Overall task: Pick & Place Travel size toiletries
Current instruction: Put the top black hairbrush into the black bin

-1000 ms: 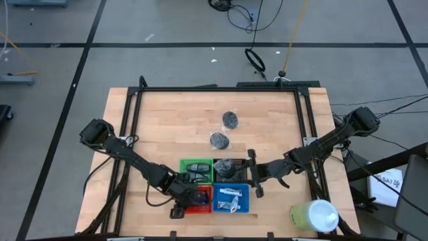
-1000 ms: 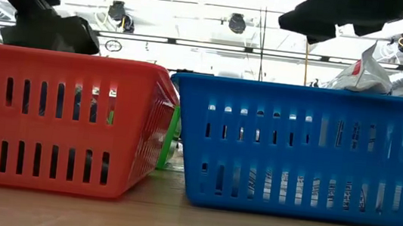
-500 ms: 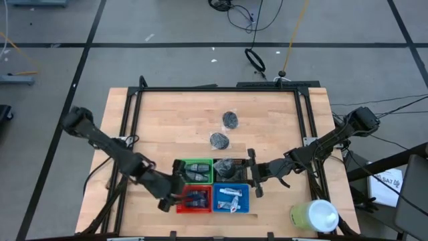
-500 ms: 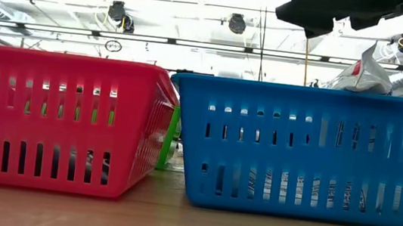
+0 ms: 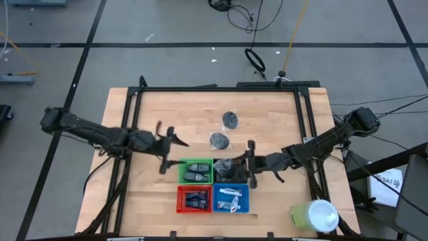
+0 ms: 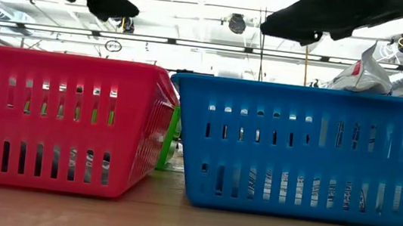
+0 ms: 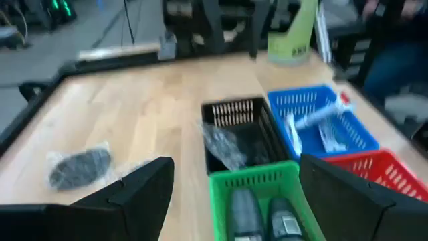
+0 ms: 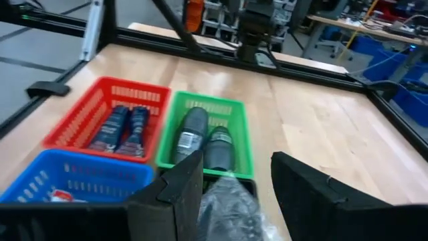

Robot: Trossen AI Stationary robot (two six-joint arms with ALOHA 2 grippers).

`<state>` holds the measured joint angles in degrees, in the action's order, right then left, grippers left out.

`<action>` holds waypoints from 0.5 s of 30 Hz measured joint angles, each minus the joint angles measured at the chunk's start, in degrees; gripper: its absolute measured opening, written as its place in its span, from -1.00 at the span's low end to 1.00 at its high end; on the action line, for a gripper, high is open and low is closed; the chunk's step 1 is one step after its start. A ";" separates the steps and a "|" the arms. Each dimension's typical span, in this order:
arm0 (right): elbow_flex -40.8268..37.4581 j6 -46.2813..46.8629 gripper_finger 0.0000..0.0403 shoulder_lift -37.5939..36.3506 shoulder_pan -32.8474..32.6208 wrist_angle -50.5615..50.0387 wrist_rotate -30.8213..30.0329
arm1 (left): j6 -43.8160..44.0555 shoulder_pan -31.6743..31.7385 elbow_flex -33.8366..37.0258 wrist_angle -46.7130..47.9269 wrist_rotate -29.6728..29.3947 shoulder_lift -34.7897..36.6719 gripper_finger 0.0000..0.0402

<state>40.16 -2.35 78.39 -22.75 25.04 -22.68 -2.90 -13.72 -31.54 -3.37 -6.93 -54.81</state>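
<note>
Toiletries mostly sorted, judging from above: grey ovals (image 5: 196, 172) in the green tray (image 5: 196, 161), dark blue tubes (image 5: 194, 199) in the red tray (image 5: 178, 199), white-and-blue tubes (image 5: 229, 198) in the blue tray (image 5: 247, 199), one bagged puff (image 5: 225, 163) at the black tray (image 5: 227, 179). Leaves two puffs (image 5: 230, 120) (image 5: 219, 140) on the bare table (image 5: 167, 114), near each other. Level view: shows red and blue tray walls, a sliver of green between, arms overhead. Left wrist view: left gripper (image 7: 235, 161) spread wide, empty, beside the green tray. Right wrist view: right gripper (image 8: 237, 161) spread either side of the bagged puff, contact unclear.
</note>
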 joint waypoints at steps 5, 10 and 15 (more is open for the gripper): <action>0.00 4.20 -0.17 0.00 6.30 -1.99 0.12 | -0.35 7.98 6.45 -3.83 8.07 7.83 0.54; 0.00 3.91 -0.11 0.00 17.56 -9.45 2.33 | 1.70 13.04 10.53 -4.70 15.44 12.66 0.55; 0.87 -1.35 0.10 1.28 28.10 -12.15 11.07 | -0.31 14.97 11.16 -4.65 15.95 14.06 0.54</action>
<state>41.03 -3.70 79.67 5.36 12.88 -11.60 -3.20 1.24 -20.38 -8.02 9.02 -40.75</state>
